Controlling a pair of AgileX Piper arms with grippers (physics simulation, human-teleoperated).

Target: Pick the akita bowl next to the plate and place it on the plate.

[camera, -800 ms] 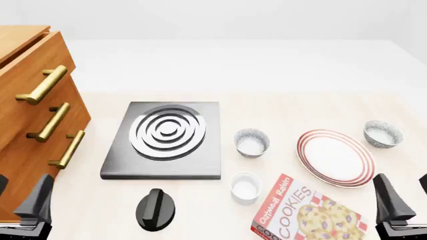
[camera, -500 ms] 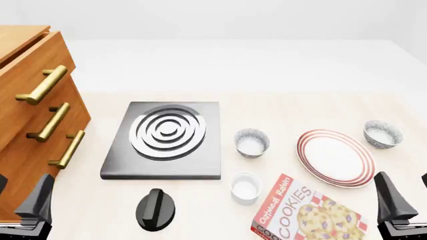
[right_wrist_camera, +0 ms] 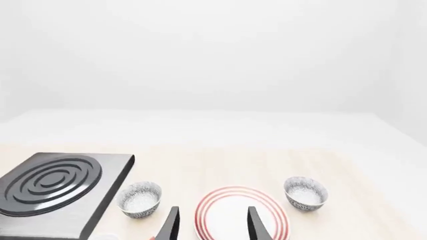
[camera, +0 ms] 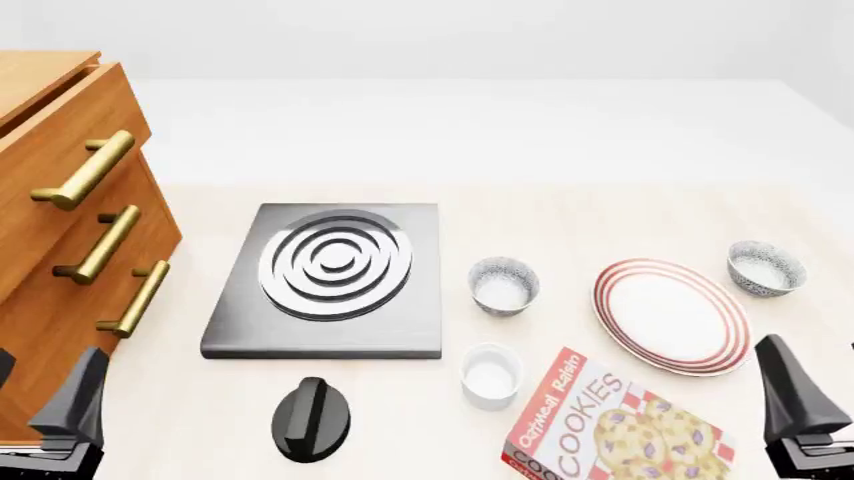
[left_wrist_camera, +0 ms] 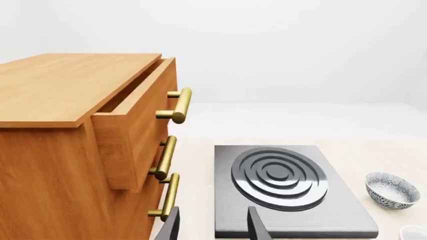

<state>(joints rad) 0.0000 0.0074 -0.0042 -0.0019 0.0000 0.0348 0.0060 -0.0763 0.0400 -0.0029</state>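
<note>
The plate (camera: 671, 315), white with red rings, lies at the right of the table. One akita bowl (camera: 766, 268), speckled grey and white, stands just beyond its right rim. A second bowl like it (camera: 505, 285) sits farther off on the plate's left. In the right wrist view the plate (right_wrist_camera: 237, 215) lies ahead of my right gripper (right_wrist_camera: 212, 227), with the near bowl (right_wrist_camera: 305, 192) beside it. My right gripper (camera: 827, 395) is open and empty at the front right edge. My left gripper (camera: 38, 395) is open and empty at the front left, and shows the same in its wrist view (left_wrist_camera: 213, 227).
A grey stove plate (camera: 327, 280) lies left of centre, with a black knob (camera: 311, 417) in front of it. A white ramekin (camera: 490, 375) and a cookies box (camera: 614, 425) sit in front of the plate. A wooden drawer cabinet (camera: 67, 220) fills the left side.
My right gripper has shifted slightly to the right and away from the front edge. The left gripper and all the objects have stayed where they were.
</note>
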